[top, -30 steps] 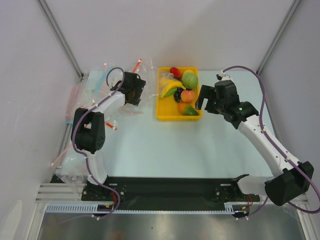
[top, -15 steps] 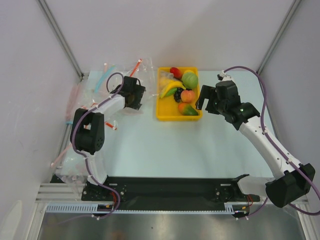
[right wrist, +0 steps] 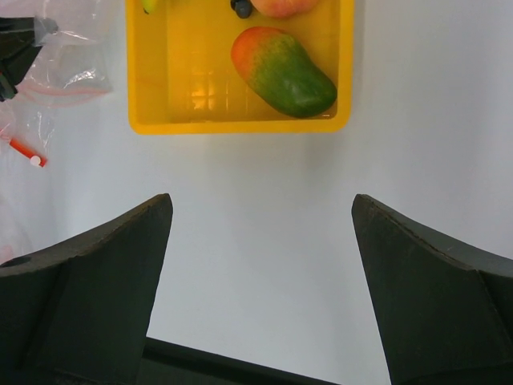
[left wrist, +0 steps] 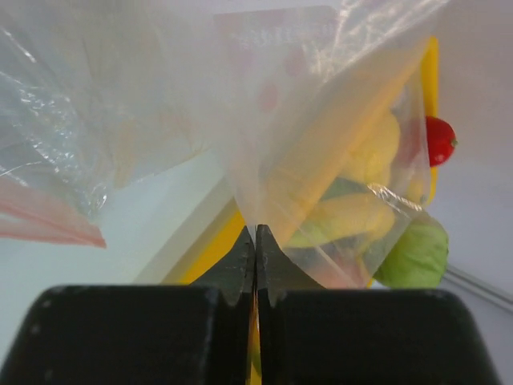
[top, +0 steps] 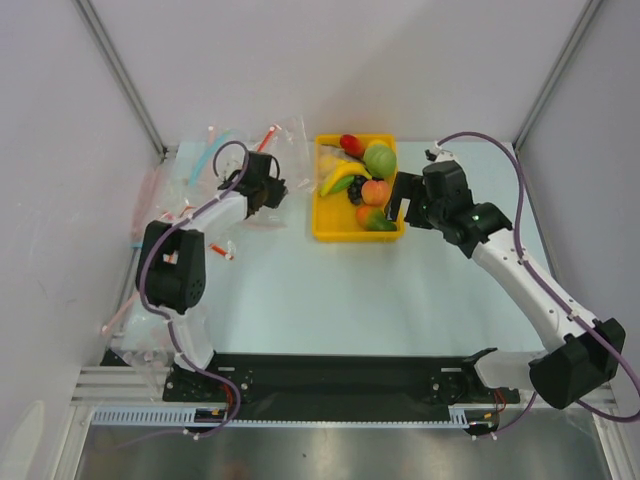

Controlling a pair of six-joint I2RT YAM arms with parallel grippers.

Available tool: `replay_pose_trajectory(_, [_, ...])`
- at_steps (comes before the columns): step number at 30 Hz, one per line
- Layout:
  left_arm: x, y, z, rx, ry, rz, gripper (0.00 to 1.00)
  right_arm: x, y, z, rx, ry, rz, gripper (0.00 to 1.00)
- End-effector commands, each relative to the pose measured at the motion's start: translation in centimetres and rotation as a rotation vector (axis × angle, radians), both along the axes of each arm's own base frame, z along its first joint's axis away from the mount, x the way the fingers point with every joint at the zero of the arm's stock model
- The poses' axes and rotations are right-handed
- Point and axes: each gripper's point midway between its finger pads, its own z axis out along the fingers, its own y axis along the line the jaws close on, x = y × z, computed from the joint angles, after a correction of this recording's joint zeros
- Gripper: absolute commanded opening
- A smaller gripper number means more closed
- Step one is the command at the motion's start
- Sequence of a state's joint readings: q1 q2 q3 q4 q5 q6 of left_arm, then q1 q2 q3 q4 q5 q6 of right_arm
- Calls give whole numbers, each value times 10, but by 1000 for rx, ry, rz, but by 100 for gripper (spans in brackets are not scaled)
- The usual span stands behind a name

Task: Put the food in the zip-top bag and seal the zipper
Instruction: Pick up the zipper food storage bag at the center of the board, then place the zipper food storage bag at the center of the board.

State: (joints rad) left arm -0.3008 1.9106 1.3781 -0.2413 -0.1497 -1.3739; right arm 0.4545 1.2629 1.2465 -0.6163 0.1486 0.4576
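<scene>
Step in hand, as I judge it, is securing the pouch: none of the food is bagged yet. Your left gripper (left wrist: 255,241) has its jaws pressed together on a fold of the clear zip-top bag (left wrist: 321,120), and the film rises from the pinch and hangs in front of the lens, so the tray's contents show through it. The bag lies to the left of the yellow tray (right wrist: 240,124), among other loose clear pouches at the table's (top: 330,290) left rear.

Your right gripper (right wrist: 260,208) is spread wide and holds nothing — it hovers over bare table just near of the tray, with the mango (right wrist: 284,72) ahead of it in the near right corner. The banana (top: 340,180), peach (top: 376,191), green fruit (top: 380,159) and grape bunch (top: 356,190) all sit in the tray as well.

Next, you will probably need to lift and turn the pouch so its mouth faces the tray and opens, while the right arm reaches forward for the mango. Thin film can slip or fold shut, so keep the pinch firm.

Writing: a faint reddish band, likely the zipper (left wrist: 276,32), crosses the bag's far edge with pale marks on it — too blurred to read. No brand or label is legible anywhere.
</scene>
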Motion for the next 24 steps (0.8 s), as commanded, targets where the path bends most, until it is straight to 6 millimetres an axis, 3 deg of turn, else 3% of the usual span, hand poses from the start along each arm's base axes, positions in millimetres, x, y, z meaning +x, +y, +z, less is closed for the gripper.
replay_pose_trajectory(1, [-8, 7, 75, 77, -186, -77, 1, 11, 17, 19, 13, -45, 37, 100])
replay_pose_trajectory(5, [-27, 4, 106, 127, -276, -199, 0, 18, 33, 15, 25, -21, 64, 100])
replay_pose_trajectory(6, [-34, 5, 122, 137, -319, -217, 0, 17, 39, 17, 35, -20, 77, 100])
replay_pose_trajectory(9, [-57, 9, 124, 206, -341, -292, 0, 19, 48, 16, 69, 2, 87, 100])
replay_pose_trajectory(10, [-68, 13, 143, 241, -390, -317, 1, 19, 49, 15, 77, 7, 90, 100])
replay_pose_trajectory(14, [-106, 22, 162, 304, -451, -372, 0, 18, 56, 16, 110, 21, 102, 100])
replay_pose_trajectory(16, [-124, 20, 151, 296, -440, -402, 0, 18, 57, 18, 115, 22, 106, 100])
replay_pose_trajectory(17, [-137, 20, 163, 278, -480, -404, 0, 18, 57, 19, 111, 18, 106, 100])
replay_pose_trajectory(19, [-158, 11, 147, 230, -466, -450, 0, 19, 54, 22, 94, 5, 104, 100])
replay_pose_trajectory(20, [-169, 11, 153, 215, -490, -451, 0, 19, 52, 24, 86, 2, 101, 100])
replay_pose_trajectory(21, [-181, 6, 137, 186, -464, -486, 0, 20, 51, 26, 79, -5, 97, 100])
replay_pose_trajectory(23, [-201, -5, 137, 125, -474, -508, 0, 21, 49, 28, 76, -13, 94, 100])
replay_pose_trajectory(24, [-210, -8, 122, 108, -444, -523, 0, 21, 50, 29, 78, -15, 98, 100])
